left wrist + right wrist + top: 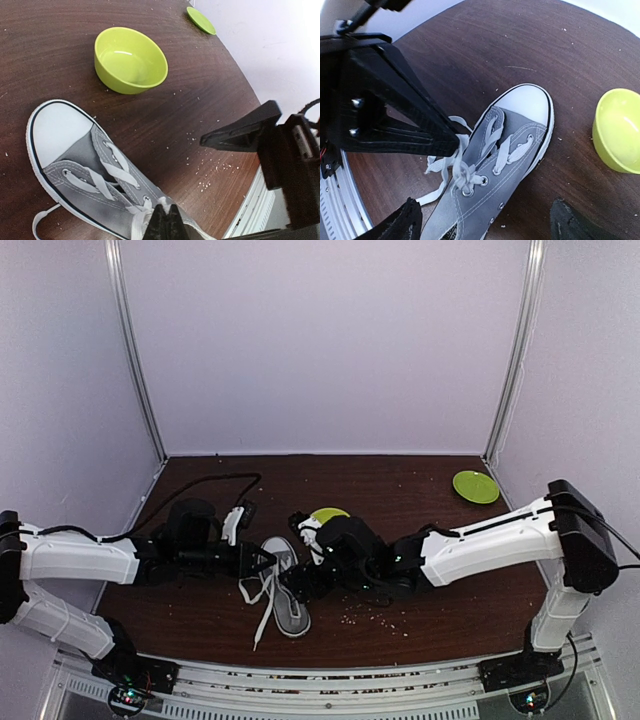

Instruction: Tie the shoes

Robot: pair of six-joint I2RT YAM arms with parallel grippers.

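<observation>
**Shoe** (pixel 288 595) is shown upright on the bench (pixel 400 490), toe near the bowl (pixel 328 513). The left gripper (pixel 165 220) is shut at the top eyelets, with 1 lace (pixel 454 159) apparently pinched in its tip. The right gripper (pixel 487 215) is spread wide over the shoe's rear part, with nothing held. The laces are threaded through every visible eyelet, and their loose ends are trailed on the bench. No bow is seen. Whether the crossing at the top eyelets is a first knot cannot be told. The loops and tightening are judged outstanding
</observation>
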